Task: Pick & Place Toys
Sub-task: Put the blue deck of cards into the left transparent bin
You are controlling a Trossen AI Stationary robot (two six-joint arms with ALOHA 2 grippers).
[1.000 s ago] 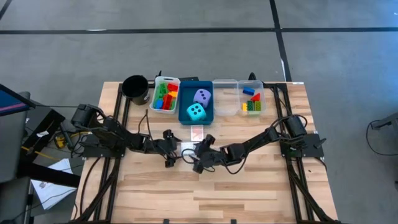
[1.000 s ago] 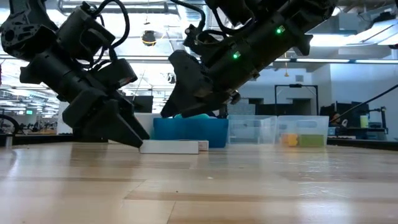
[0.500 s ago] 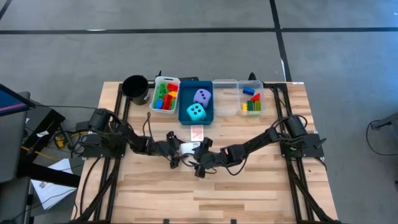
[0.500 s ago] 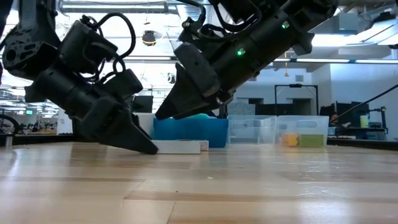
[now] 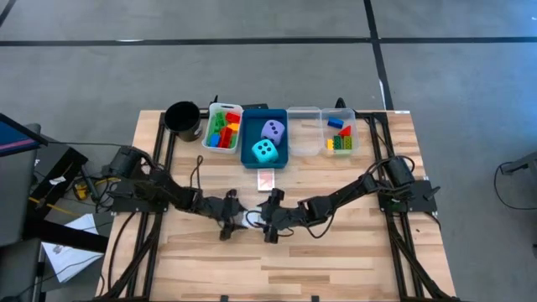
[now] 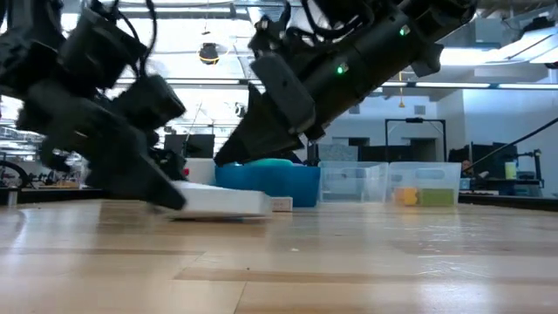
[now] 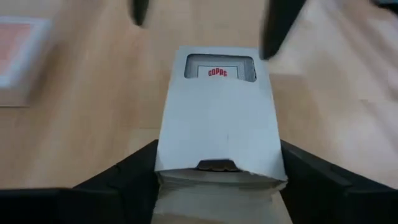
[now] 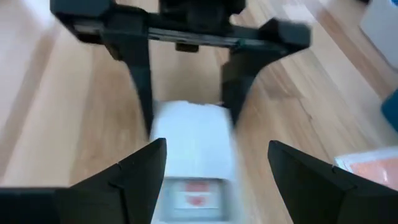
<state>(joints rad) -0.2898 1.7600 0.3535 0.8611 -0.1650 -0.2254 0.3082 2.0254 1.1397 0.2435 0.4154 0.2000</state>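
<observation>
We see the white card pack [image 7: 217, 115] pinched in the left tool [image 5: 232, 215], long axis pointing at the right tool [image 5: 267, 220]. Right tool is spread, just beside the pack's far end, so nearer for a handover.

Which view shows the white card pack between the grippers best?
The left wrist view: the white card pack fills it, held between the left gripper's fingers. The right wrist view blurs it, the low view shows only its edge, and the high view a sliver.
</observation>
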